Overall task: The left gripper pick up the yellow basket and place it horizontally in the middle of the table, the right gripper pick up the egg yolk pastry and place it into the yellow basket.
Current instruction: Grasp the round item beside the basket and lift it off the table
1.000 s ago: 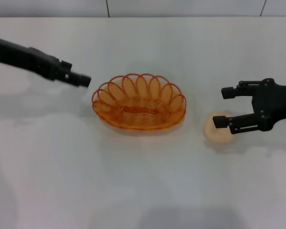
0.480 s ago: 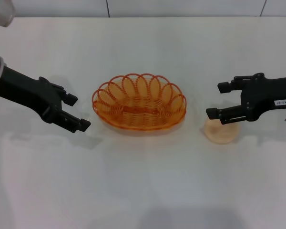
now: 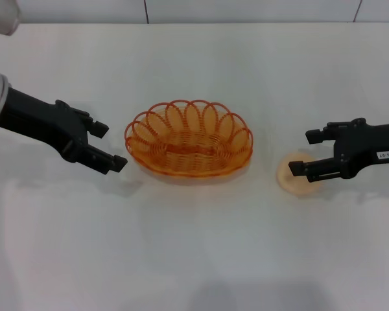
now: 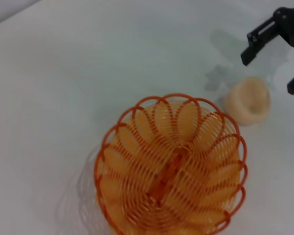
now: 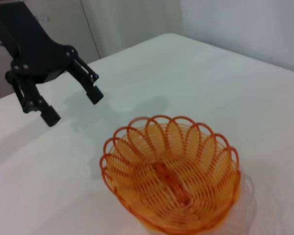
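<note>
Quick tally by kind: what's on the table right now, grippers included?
Baskets: 1, the yellow basket, empty.
Pastries: 1, the egg yolk pastry on the table.
Grippers: 2, the left gripper and the right gripper, both open.
Total: 4.

Yellow basket — left hand spread, beside.

The oval orange-yellow wire basket stands mid-table with bare white tabletop on all sides. A clear gap separates it from the small round beige pastry, under the spread black right gripper. The open black left gripper hangs just beside the basket's left end.
</note>
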`<move>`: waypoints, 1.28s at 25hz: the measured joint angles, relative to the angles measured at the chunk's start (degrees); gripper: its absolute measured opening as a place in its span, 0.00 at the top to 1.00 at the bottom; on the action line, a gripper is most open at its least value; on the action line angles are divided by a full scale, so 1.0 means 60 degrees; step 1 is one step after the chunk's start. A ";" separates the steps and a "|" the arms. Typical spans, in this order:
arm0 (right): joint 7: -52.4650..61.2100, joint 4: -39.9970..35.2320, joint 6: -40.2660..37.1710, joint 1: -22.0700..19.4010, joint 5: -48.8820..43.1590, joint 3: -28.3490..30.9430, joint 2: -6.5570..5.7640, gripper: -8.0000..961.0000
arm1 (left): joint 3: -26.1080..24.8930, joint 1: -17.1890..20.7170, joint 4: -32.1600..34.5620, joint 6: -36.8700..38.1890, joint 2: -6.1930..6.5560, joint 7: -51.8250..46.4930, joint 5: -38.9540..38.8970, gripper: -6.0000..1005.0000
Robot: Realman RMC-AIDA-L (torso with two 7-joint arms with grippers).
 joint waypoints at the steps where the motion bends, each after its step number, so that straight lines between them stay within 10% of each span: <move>1: 0.0001 0.0036 0.0009 -0.0012 -0.0016 0.0002 -0.0002 0.12 | -0.0002 -0.0007 -0.0007 -0.0053 -0.0007 0.0001 0.0000 0.11; 28: 0.0465 0.0614 0.0166 0.0469 -0.0804 -0.0137 -0.0019 0.26 | -0.0008 -0.0092 -0.0034 -0.0547 -0.0254 -0.0046 -0.0009 0.11; 32: 0.0637 0.0631 0.0241 0.0611 -0.1134 -0.0234 -0.0004 0.45 | -0.0008 -0.0085 -0.0046 -0.0547 -0.0260 -0.0042 -0.0013 0.11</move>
